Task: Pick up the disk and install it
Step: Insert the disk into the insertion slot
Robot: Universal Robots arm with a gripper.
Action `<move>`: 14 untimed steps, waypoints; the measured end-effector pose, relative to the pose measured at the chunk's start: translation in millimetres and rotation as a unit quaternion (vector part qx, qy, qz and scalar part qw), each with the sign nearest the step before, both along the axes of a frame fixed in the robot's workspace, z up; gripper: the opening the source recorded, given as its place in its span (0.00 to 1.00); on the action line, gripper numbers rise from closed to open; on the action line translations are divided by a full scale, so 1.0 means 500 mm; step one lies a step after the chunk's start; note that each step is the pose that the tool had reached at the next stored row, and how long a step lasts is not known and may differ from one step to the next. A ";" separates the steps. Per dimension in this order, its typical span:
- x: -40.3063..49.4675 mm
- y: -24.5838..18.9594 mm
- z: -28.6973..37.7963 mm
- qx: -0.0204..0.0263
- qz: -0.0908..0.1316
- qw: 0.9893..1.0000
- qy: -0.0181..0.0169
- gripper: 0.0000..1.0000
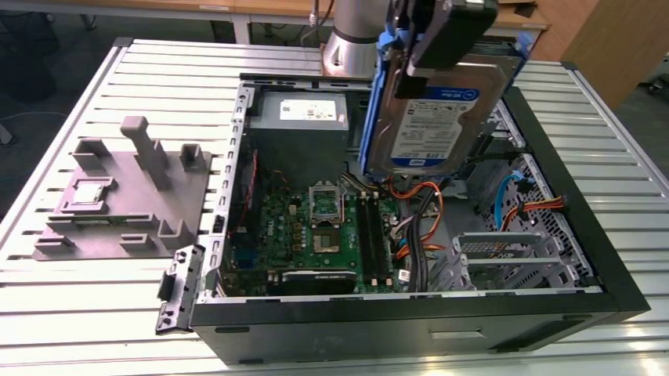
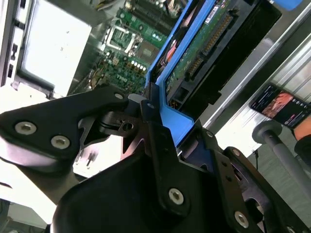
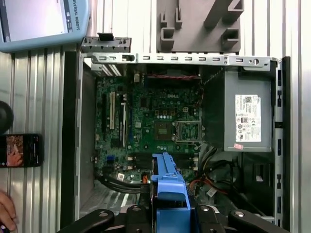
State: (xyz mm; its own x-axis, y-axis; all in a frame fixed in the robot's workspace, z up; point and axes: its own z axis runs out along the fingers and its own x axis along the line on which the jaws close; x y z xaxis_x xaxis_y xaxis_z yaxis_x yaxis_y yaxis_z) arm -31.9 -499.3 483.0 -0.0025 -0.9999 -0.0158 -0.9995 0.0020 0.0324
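One disk point(image 1: 434, 117) hangs upright over the open computer case point(image 1: 418, 325), its top edge hidden by the gripper point(image 1: 447, 33), which clamps its blue carrier point(image 3: 170, 187); one power supply point(image 1: 303, 113) sits at the far end; one motherboard point(image 1: 313, 227) lies below.

arm point(image 1: 348, 47): wrist held high | gripper point(image 1: 431, 59): pointing down | jaws: clamped on top edge of upright disk point(image 1: 428, 117)
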 end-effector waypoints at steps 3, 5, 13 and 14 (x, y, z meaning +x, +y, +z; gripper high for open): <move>0.022 -0.0001 -0.002 0.000 0.000 1.000 0.000 0.37; 0.028 -0.0005 -0.004 0.000 0.000 1.000 0.000 0.37; 0.031 -0.0347 -0.013 0.000 0.000 1.000 0.000 0.37; 0.031 -0.0391 -0.014 0.000 0.000 1.000 0.000 0.37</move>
State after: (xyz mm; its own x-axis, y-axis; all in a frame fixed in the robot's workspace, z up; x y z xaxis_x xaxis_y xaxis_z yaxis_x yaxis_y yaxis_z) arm -16.4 -518.9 476.2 -0.0025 -0.9999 -0.0157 -0.9995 0.0020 0.0322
